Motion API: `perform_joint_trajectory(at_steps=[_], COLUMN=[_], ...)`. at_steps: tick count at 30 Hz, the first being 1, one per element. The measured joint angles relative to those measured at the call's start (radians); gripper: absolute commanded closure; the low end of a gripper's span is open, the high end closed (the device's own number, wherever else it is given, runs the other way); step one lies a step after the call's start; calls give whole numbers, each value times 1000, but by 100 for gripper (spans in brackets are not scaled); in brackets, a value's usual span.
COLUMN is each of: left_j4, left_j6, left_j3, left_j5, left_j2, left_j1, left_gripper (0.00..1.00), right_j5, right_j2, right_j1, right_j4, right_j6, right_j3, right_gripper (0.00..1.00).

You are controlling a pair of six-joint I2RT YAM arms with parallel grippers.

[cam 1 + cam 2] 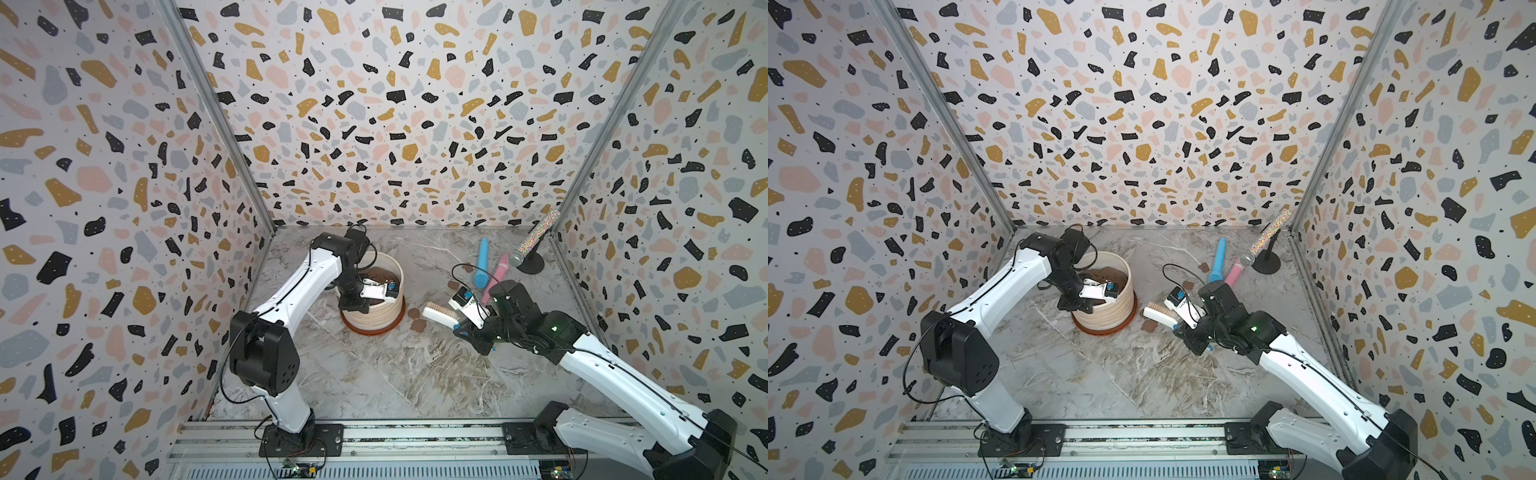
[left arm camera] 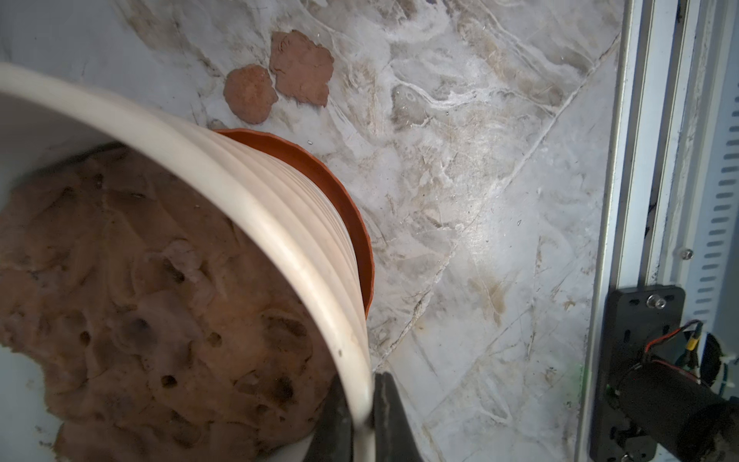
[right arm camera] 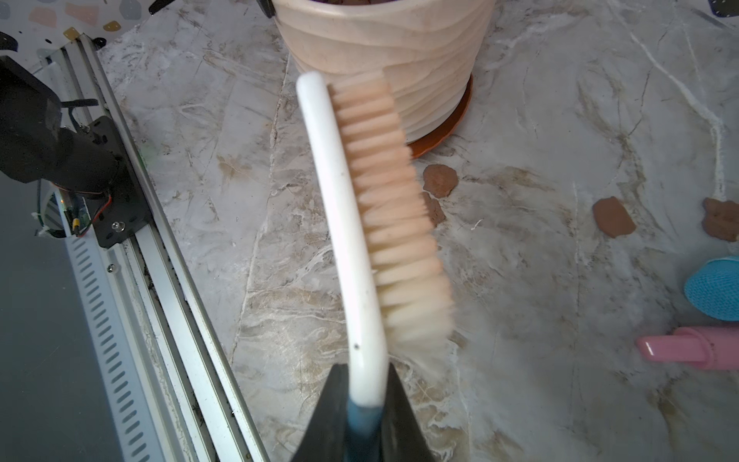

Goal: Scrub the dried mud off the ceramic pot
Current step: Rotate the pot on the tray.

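Left wrist view: the left gripper (image 2: 362,404) is clamped on the rim of the ceramic pot (image 2: 280,224), one jaw inside, one outside.
The right gripper (image 3: 366,394) grips the handle of a white scrub brush (image 3: 340,208), its bristles near the pot's ribbed side. The dried mud (image 2: 302,68) lies as flakes on the marble table (image 2: 480,240) beside the saucer (image 2: 346,204), some between pot and brush.

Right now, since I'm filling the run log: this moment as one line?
left gripper: shut on ceramic pot rim | right gripper: shut on brush handle | brush: off pot | dried mud: flakes on table
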Motion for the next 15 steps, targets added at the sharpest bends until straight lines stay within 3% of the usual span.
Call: perform_joint_trajectory(at_steps=[7,15], left_j4=[112,239], left_j6=[-339,-797], left_j3=[-41,-46], left_j5=[-72,-138], left_j2=[-34,-30], left_j1=[-86,-135], left_gripper=[100,100], right_j5=[87,4], right_j2=[-37,-177], right_j1=[0,0], right_j4=[17,90], right_j6=[-52,-166], right_j3=[-22,-110], right_gripper=[100,100])
